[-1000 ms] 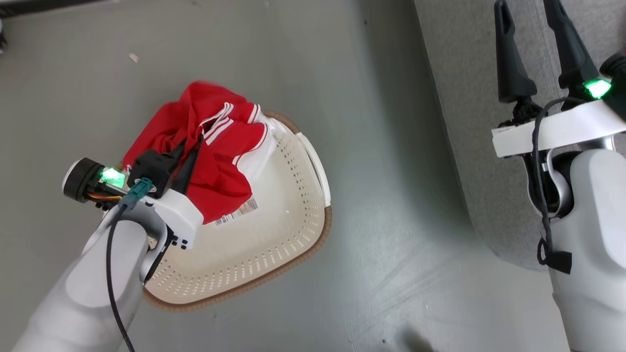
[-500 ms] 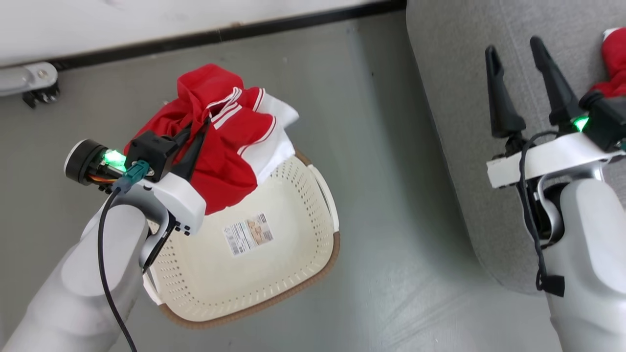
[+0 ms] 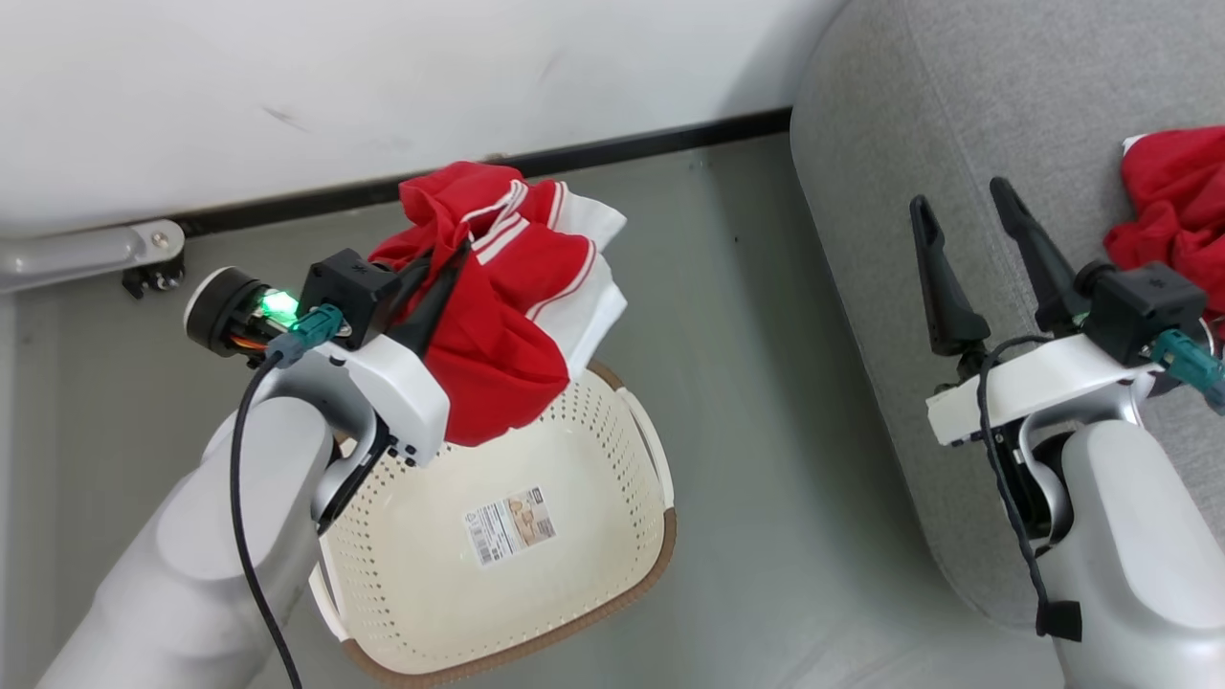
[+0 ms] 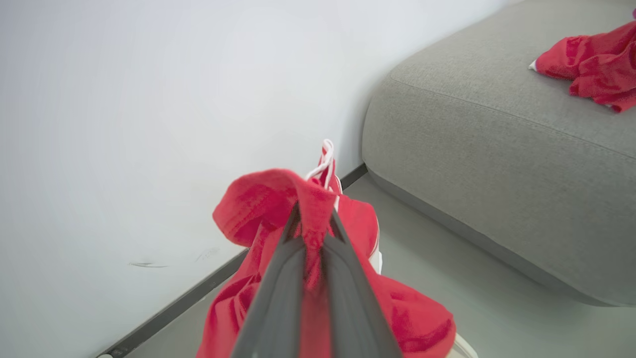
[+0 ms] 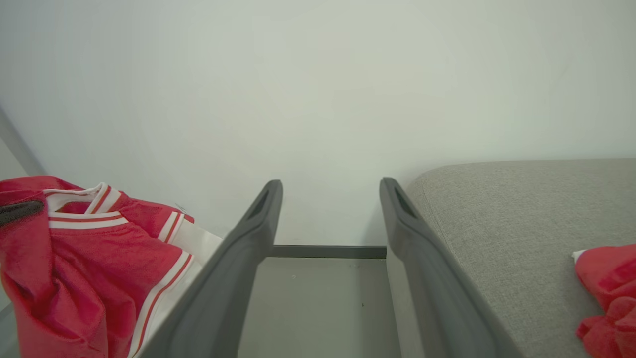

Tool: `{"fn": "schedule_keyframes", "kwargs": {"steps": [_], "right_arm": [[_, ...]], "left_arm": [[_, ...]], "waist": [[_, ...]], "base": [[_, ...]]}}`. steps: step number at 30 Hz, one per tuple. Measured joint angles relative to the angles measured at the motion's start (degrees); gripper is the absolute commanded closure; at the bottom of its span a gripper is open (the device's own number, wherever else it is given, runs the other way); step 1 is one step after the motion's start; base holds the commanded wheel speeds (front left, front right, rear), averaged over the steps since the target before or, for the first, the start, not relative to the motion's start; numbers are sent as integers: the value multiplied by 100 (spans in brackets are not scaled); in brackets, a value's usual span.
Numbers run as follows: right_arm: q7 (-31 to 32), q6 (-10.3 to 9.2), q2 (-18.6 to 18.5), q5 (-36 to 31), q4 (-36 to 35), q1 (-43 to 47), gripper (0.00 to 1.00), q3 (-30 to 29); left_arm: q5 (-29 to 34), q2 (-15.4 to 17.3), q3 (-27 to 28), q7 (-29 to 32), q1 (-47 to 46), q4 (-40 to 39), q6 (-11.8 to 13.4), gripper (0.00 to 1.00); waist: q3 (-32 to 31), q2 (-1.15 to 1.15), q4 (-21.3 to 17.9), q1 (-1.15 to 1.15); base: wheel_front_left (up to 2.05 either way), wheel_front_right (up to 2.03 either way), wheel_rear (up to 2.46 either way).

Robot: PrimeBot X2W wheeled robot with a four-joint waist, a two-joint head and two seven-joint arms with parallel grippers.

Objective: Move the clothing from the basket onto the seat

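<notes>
My left gripper (image 3: 457, 251) is shut on a bunched red garment with white stripes (image 3: 507, 316), which hangs in the air above the far rim of the cream basket (image 3: 612, 574). In the left wrist view the two fingers pinch a fold of that garment (image 4: 258, 209). The basket's floor carries only a paper label (image 3: 510, 524). My right gripper (image 3: 965, 203) is open with nothing between its fingers, over the near edge of the grey seat (image 3: 919, 124). Another red garment (image 3: 1172, 206) lies on the seat at the far right, also seen in the right wrist view (image 5: 606, 293).
A white wall (image 3: 383, 77) with a dark baseboard (image 3: 622, 145) runs behind the basket. A grey metal bracket (image 3: 91, 251) sits at the wall's foot on the left. Grey floor (image 3: 766, 383) separates the basket from the seat.
The head camera has tilted up, bringing the wall and the seat's garment into view. My left gripper has lifted the red garment out of the basket, baring its label. The right gripper stays open.
</notes>
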Motion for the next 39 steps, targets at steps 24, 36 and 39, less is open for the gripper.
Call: {"fn": "schedule_keyframes", "kwargs": {"steps": [24,36,39], "right_arm": [[0,0,-13,-301,558,447,0,762],[58,0,-130,-241,973,437,0,1412],[88,0,-155,-142,1068,429,0,1514]], "left_arm": [[-479,-266,-210,385,93,-434,-143,100],[-613,-353,-386,657,261,-703,-149,100],[-666,-411,-467,715,270,-790,-151,100]], "waist": [[-1230,0,188,0],[-1690,0,359,0],[-1773,0,393,0]], "base": [[0,0,0],[0,0,0],[0,0,0]]}}
